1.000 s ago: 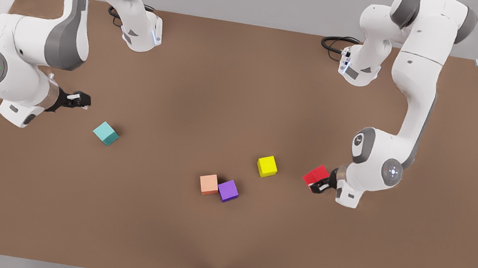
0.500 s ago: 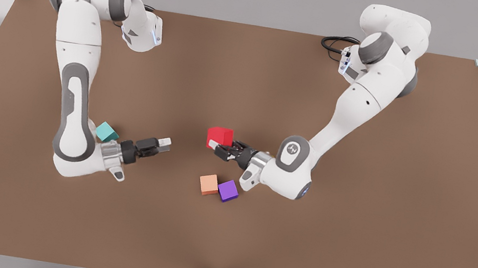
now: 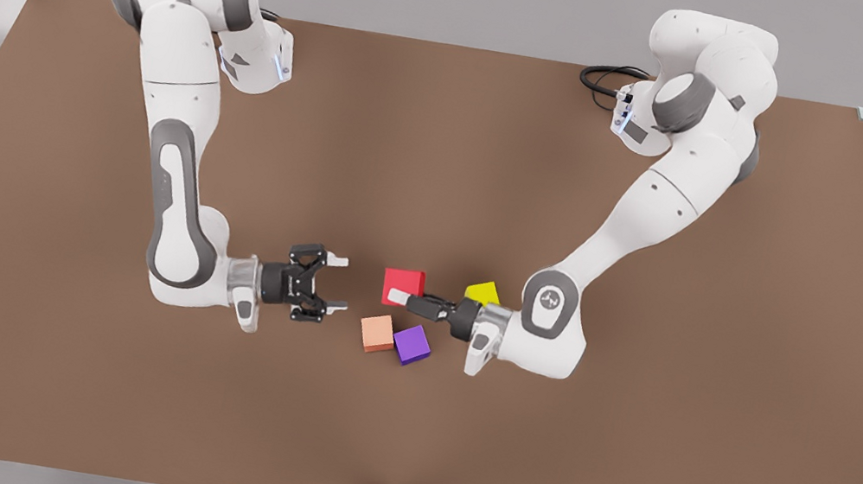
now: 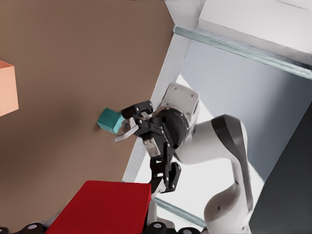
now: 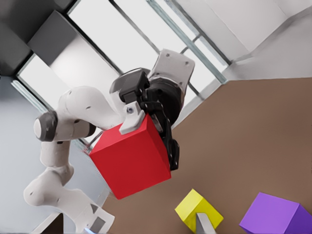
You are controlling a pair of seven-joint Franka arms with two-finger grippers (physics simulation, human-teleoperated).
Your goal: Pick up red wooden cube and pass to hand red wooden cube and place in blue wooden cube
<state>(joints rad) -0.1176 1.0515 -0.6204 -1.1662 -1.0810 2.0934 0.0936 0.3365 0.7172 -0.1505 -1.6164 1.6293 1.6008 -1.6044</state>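
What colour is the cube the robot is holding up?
Red, clearest in the right wrist view.

Red wooden cube, brown table

No words, brand names, labels or numbers can be read anywhere in these pictures. The only mark is a small dark emblem on the round grey joint cap of the arm at the front view's right, lower right of centre; it cannot be made out as letters. The coloured cubes have plain faces, and the brown surface carries no print.
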